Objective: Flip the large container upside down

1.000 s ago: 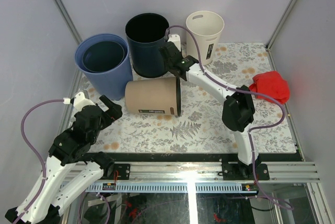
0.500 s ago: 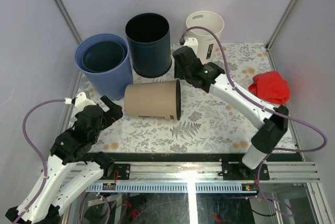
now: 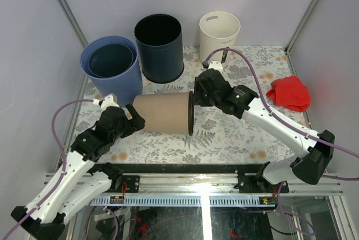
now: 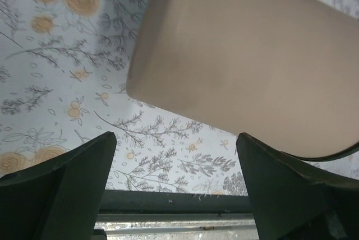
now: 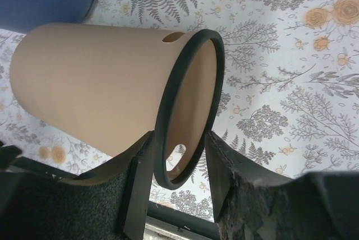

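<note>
The large tan container [image 3: 162, 111] with a black rim lies on its side on the floral table cover, mouth facing right. My right gripper [image 3: 196, 97] stands over the mouth. In the right wrist view its jaws [image 5: 179, 139] straddle the black rim [image 5: 168, 172], one finger against the outer wall, the other inside the mouth, still part open. My left gripper [image 3: 132, 121] is wide open at the container's closed base end. In the left wrist view the tan wall [image 4: 252, 55] fills the upper right, ahead of the open gripper [image 4: 176, 139].
Two nested blue buckets [image 3: 112, 66], a dark navy bin [image 3: 159, 46] and a cream bin [image 3: 219, 30] stand upright along the back. A red cloth [image 3: 289, 93] lies at the right edge. Grey walls close in on both sides.
My right gripper came over from beside the navy bin onto the tan container's rim. My left gripper moved down to the base end. The container shifted slightly toward the near edge.
</note>
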